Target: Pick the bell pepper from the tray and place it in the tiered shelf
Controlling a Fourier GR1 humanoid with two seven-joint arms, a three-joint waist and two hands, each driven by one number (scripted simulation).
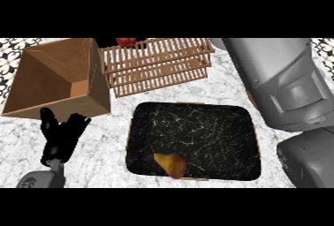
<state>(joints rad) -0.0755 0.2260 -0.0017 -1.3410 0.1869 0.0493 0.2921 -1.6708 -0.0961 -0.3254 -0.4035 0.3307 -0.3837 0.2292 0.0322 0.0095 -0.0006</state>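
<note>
A black tray (202, 128) with a thin wooden rim lies at the middle of the counter. Near its front edge rests a yellow-brown pear, with nothing touching it. Behind the tray stands the wooden slatted tiered shelf (157, 66). My left hand (60, 134) shows at the lower left with its fingers up and open, holding nothing, well left of the tray. My right forearm (287, 84) fills the right side, running up past the top of the view; its hand shows only in part at that edge.
An open cardboard box (55, 79) stands at the far left, touching the shelf's left end. A red rounded thing (126, 42) peeks out at the top, behind the shelf's left corner. White marbled counter (104, 150) lies between my left hand and the tray.
</note>
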